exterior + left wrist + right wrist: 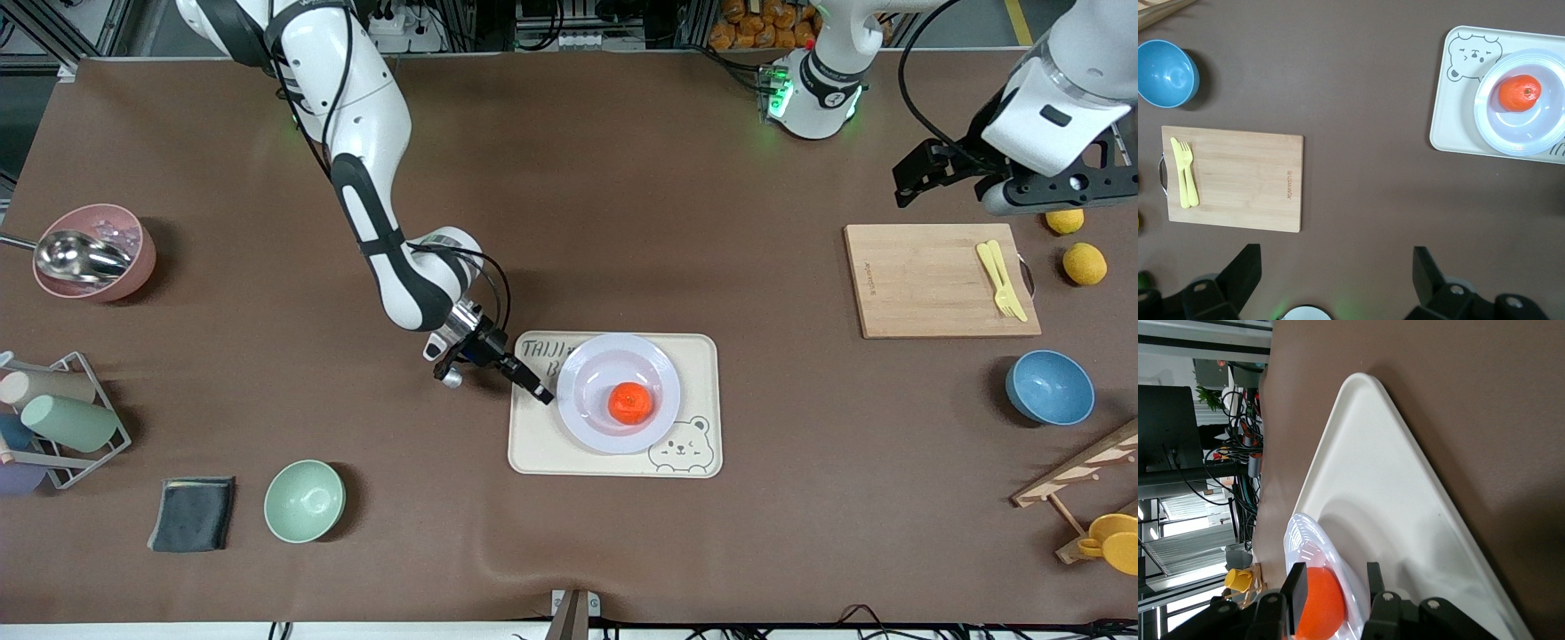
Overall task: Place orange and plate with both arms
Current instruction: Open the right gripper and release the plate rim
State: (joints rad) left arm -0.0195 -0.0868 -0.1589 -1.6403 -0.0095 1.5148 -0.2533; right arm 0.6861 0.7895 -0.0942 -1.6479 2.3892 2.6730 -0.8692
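The small, round, vivid red-orange orange (pixel 630 403) sits in the round, glossy white plate (pixel 587 356), and the plate rests on the rectangular cream tray with a bear drawing (pixel 533 449), at the middle of the brown worktop (pixel 622 178).

The right gripper (pixel 542 395) is low at the plate's rim on the side toward the right arm's end of the worktop. In the right wrist view the plate's edge lies between the two black fingers (pixel 1297 595), which stand a little apart around it; whether they are pressing on the rim or have let go cannot be told.

The left gripper (pixel 1331 267) hangs high over the left arm's end of the worktop, above the rectangular bamboo cutting board (pixel 933 284) that carries the pale yellow plastic fork and knife (pixel 1002 280). Its fingers are spread wide with nothing between them, and that arm waits.

Both things appear to be placed, so the step in hand is likely the release of the plate. To do it well, the fingers should part fully before any lift, then draw back level and away from the rim. Catching the rim would tip the shallow plate, and the round fruit would roll easily.
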